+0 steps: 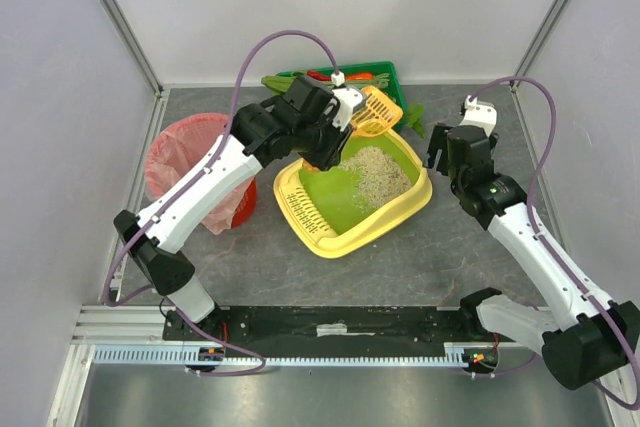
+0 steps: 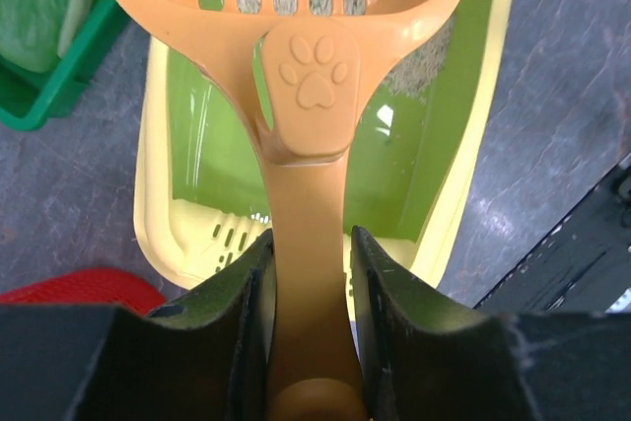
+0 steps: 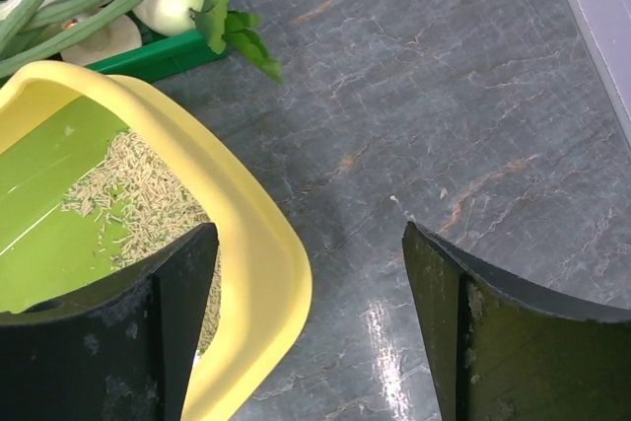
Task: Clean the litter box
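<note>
The litter box (image 1: 420, 197) sits mid-table, yellow rim, lime-green inside, slotted ledge at its near-left end, pale litter (image 1: 380, 172) heaped toward the far end. My left gripper (image 1: 338, 119) is shut on the handle of an orange slotted scoop (image 1: 378, 112), held above the box's far end; in the left wrist view the scoop (image 2: 311, 76) with a paw mark hangs over the box (image 2: 158, 214). My right gripper (image 1: 440, 152) is open, its jaws in the air just right of the box's right rim (image 3: 266, 273).
A dark green crate of vegetables (image 1: 385, 72) stands behind the box; its leaves (image 3: 232, 27) spill onto the table. A red bin with a pink bag (image 1: 190, 172) stands left of the box. Grey table surface (image 3: 444, 96) lies to the right.
</note>
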Robot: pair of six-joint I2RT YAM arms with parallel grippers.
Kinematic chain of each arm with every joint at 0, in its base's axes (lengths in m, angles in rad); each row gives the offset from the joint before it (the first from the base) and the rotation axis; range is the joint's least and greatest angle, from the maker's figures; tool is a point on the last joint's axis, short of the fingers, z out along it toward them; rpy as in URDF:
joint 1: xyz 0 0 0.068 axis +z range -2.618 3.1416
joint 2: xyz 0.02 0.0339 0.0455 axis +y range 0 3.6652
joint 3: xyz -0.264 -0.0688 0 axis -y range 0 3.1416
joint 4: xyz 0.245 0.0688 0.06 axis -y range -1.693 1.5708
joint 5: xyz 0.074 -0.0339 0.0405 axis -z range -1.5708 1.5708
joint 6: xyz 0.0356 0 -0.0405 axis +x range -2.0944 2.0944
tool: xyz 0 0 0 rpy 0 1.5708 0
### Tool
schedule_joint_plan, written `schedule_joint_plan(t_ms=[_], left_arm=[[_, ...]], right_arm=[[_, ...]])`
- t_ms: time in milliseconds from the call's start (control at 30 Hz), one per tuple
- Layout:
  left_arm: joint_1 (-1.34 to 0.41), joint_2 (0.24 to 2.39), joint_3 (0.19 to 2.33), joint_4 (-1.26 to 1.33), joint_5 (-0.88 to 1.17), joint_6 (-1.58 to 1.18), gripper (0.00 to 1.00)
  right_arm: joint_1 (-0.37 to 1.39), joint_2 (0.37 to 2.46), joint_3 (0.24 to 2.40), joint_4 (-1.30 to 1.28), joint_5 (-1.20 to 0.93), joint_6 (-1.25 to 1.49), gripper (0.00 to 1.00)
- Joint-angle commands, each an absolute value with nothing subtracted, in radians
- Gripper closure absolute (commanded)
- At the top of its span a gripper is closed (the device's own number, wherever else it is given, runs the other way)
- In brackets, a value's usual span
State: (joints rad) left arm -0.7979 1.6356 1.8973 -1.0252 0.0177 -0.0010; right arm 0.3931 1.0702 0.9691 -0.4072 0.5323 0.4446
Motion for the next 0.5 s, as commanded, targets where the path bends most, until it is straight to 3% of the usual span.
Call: schedule_joint_plan(t_ms=[0, 167, 467], left_arm=[[-0.795, 1.657, 1.847, -1.039, 0.072, 0.086, 0.98], [-0.788, 1.631, 1.732, -1.003, 0.113, 0.043, 0.98], [-0.778, 1.552, 1.631, -0.976, 0.083, -0.029, 0.98]], right_arm=[[0.318, 1.089, 1.025, -0.449, 0.376, 0.387, 0.17], [0.310, 1.146, 1.051, -0.491, 0.224, 0.368, 0.24], [0.311, 1.210, 1.062, -0.526, 0.156, 0.353, 0.32]])
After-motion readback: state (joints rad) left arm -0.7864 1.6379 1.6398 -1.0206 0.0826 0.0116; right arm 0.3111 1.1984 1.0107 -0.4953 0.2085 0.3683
